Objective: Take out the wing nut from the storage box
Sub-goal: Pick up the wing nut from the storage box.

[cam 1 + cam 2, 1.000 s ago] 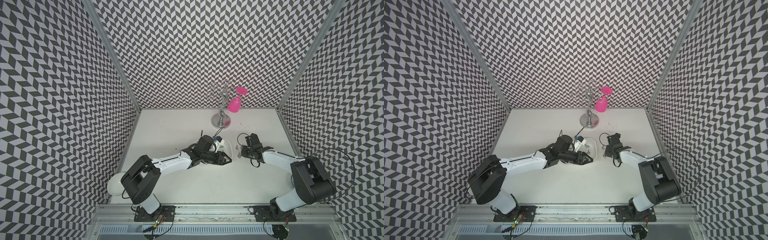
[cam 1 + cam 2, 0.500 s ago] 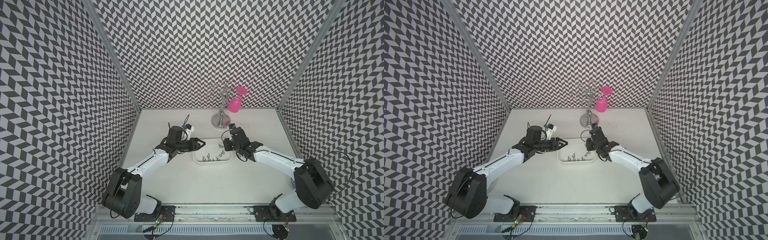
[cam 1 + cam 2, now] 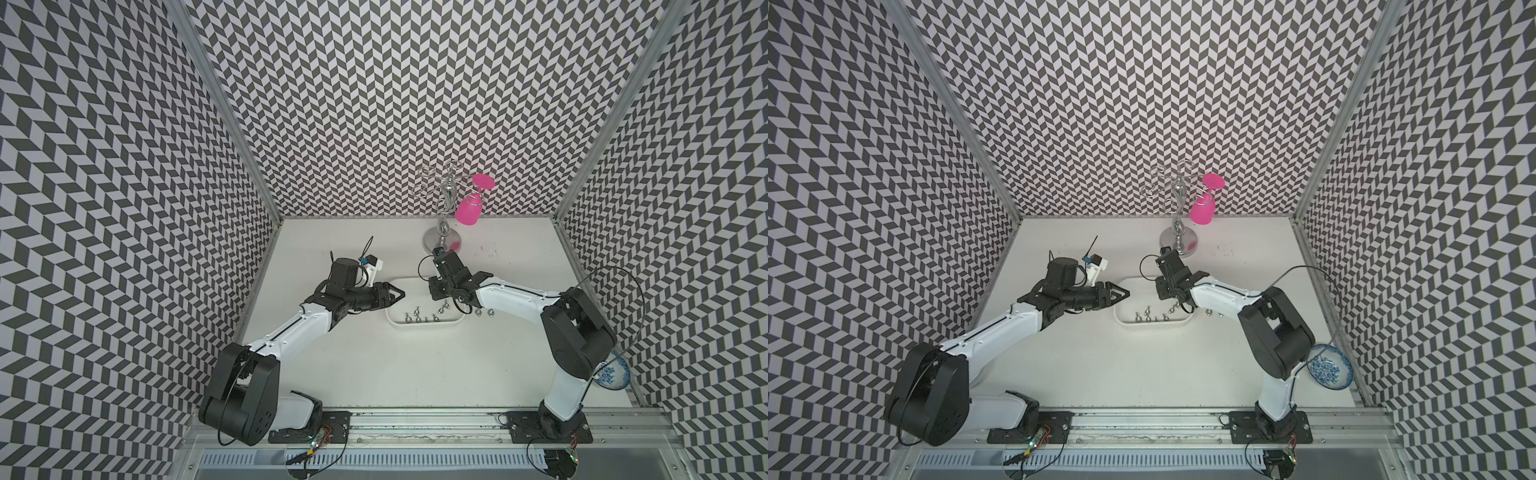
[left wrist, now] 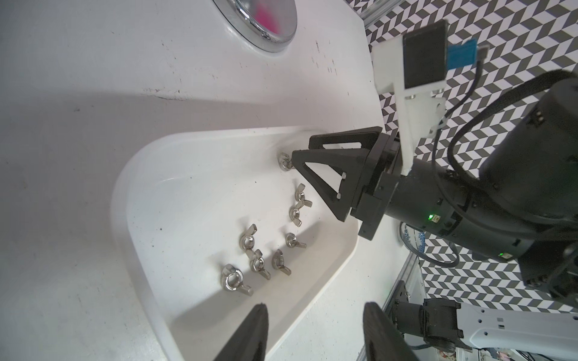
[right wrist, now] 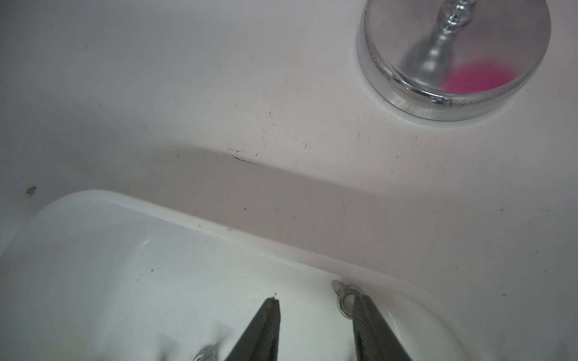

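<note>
Moved: right gripper, further over storage box.
Right jaws: apart, above wing nut in box corner.
Left gripper: apart.

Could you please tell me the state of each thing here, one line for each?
Storage box: flat on the table, holding wing nuts.
Wing nuts: loose in the box; two lie outside it.
Left gripper: open, empty, at the box's end.
Right gripper: open above the box, no nut between its fingers yet.
Pink glass: hanging upside down on the rack.
Blue bowl: upright, seems empty.
</note>
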{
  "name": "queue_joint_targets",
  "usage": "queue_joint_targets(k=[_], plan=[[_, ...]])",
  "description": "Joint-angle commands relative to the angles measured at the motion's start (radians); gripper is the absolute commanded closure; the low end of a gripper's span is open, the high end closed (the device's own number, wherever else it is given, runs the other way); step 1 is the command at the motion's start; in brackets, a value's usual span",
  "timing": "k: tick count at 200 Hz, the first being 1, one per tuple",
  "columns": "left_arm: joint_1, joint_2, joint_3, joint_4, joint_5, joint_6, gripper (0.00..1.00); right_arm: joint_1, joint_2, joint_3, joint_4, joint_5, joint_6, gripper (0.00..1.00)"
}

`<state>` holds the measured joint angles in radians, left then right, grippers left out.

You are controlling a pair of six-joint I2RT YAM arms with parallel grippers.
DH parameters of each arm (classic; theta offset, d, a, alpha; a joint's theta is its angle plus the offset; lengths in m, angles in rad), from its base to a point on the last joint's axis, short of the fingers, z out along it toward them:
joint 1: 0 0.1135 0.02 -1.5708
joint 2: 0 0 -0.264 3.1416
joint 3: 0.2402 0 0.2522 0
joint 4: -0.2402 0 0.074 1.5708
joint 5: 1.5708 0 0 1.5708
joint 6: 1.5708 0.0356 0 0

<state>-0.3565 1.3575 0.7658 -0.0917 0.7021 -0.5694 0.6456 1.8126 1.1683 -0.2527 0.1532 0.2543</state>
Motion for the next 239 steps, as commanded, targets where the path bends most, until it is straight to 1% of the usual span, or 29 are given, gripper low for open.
queue_joint_targets(k=[1, 41, 83, 150, 184, 239], plan=[[0.007, -0.025, -0.011, -0.006, 0.013, 0.026, 0.48, 0.0, 0.006, -0.001, 0.004, 0.014, 0.001, 0.55], [0.01, -0.023, -0.029, 0.003, 0.015, 0.028, 0.48, 0.0, 0.024, -0.011, 0.021, 0.022, 0.007, 0.54], [0.013, -0.026, -0.029, 0.007, 0.016, 0.026, 0.48, -0.007, 0.062, 0.025, 0.006, 0.045, 0.008, 0.54], [0.017, -0.025, -0.033, 0.007, 0.017, 0.026, 0.48, -0.021, 0.108, 0.033, 0.019, 0.028, 0.008, 0.54], [0.016, -0.022, -0.035, 0.008, 0.016, 0.026, 0.48, -0.029, 0.138, 0.043, 0.021, 0.011, 0.006, 0.58], [0.017, -0.019, -0.032, 0.009, 0.015, 0.026, 0.48, -0.037, 0.152, 0.063, 0.007, 0.004, 0.007, 0.69]])
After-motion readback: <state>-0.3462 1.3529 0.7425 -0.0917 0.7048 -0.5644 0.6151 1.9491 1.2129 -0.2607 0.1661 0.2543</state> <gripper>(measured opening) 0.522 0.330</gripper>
